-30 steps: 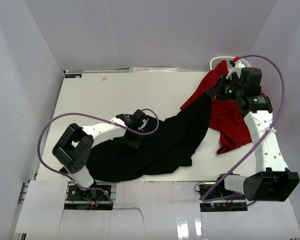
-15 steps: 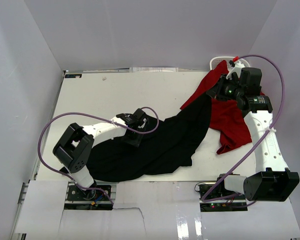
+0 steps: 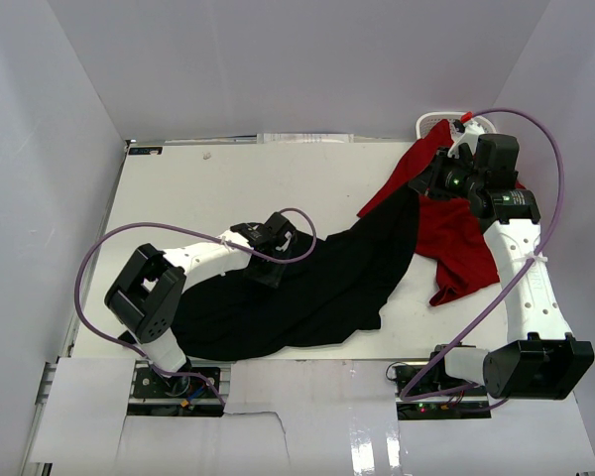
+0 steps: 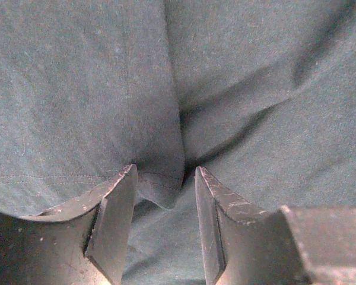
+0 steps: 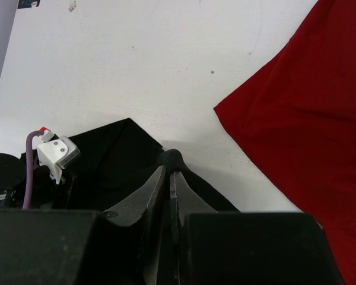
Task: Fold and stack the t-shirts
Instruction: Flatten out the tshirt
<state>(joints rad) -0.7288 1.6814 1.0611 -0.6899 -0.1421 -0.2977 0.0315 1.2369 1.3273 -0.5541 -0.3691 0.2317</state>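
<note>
Left hand [image 3: 278, 244] [image 4: 164, 173] first: it's down low on the black t-shirt [image 3: 307, 288] [image 4: 255, 89], its two fingers [image 4: 115, 219] standing apart, and a hemmed fold of the dark cloth pokes up into the gap between them. The fold brushes one finger and there's a sliver of shadow beside the other, so nothing is pinched. This hand sits open over the cloth.

Over to the right hand [image 3: 428, 181] [image 5: 169, 169]: fingers pressed tight together, with a small nub of black fabric squeezed out past the tips. That's a firm pinch on a corner of the black t-shirt, held up off the surface [image 3: 228, 188] [image 5: 136, 59], and the cloth falls away from it in a long slope toward the left arm.

The black t-shirt runs diagonally across the surface, from that raised corner at the back right down to a broad crumpled spread at the near left, beside the left arm's base.

The red t-shirt [image 3: 456, 238] [image 5: 308, 119] lies on the right. Its upper end is draped over the white basket [image 3: 428, 123] in the back right corner, and the rest sits in a loose heap on the surface under the right arm. Red and black don't touch where the black cloth rises. Neither shirt is folded; both lie rumpled.
</note>
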